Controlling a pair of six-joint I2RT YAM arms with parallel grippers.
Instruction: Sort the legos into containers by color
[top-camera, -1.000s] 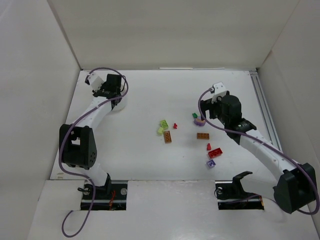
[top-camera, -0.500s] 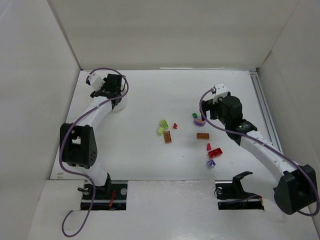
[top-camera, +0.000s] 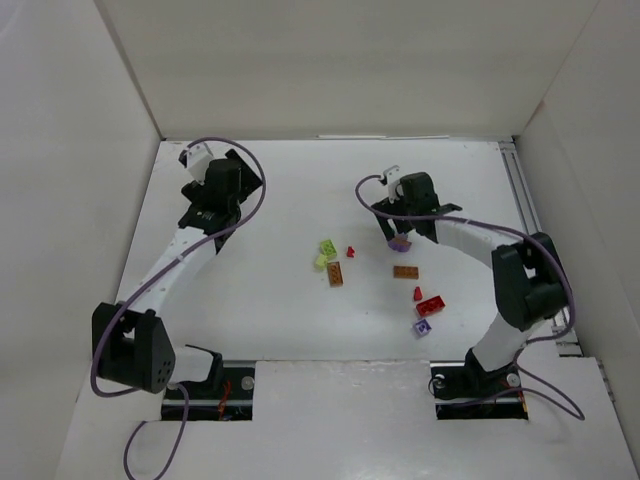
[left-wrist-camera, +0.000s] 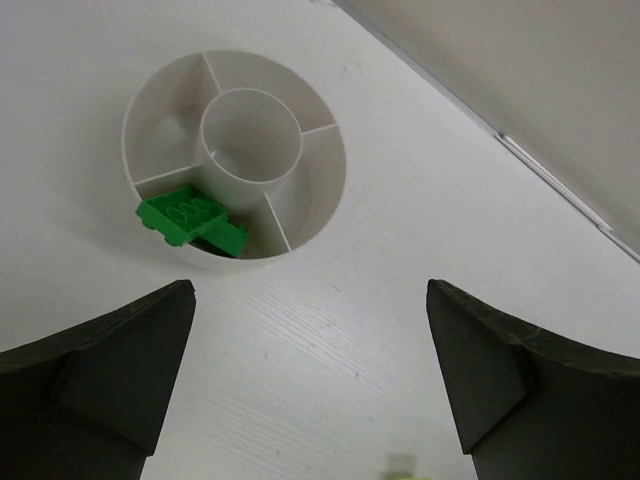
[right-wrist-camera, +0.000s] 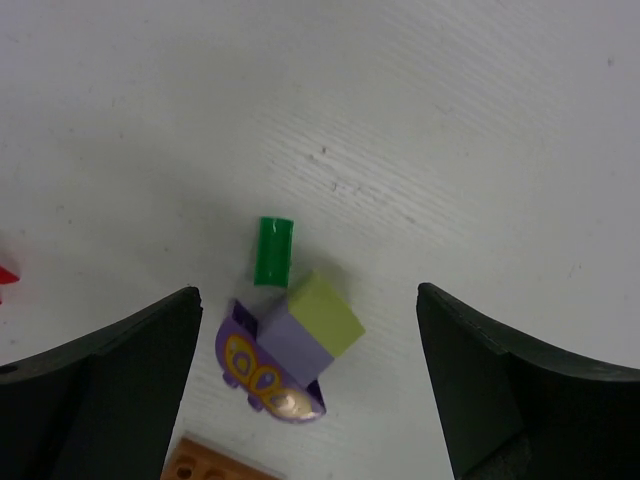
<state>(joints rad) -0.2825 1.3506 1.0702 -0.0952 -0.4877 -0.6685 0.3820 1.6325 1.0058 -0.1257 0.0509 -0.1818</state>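
The round white dish (left-wrist-camera: 322, 190) with inner dividers fills the upper left of the left wrist view. A green lego (left-wrist-camera: 190, 218) lies in its near compartment. My left gripper (left-wrist-camera: 310, 380) (top-camera: 228, 195) hangs open just short of the dish, holding nothing. My right gripper (right-wrist-camera: 308, 320) (top-camera: 401, 230) is open above a purple-and-lime lego (right-wrist-camera: 310, 325), which touches a purple butterfly piece (right-wrist-camera: 265, 375) and a small green piece (right-wrist-camera: 272, 250); the fingers (right-wrist-camera: 110, 390) stand clear of them. In the top view my left arm hides the dish.
Loose legos lie mid-table: two lime (top-camera: 327, 247), a small red (top-camera: 350, 252), orange-brown ones (top-camera: 335, 274) (top-camera: 405, 271), two more red (top-camera: 430, 306) and a pale purple (top-camera: 422, 327). White walls enclose the table on three sides.
My left gripper has opened, and the green lego now rests in the dish. My right arm has swung left over the purple and green pieces, its jaws narrowing slightly.
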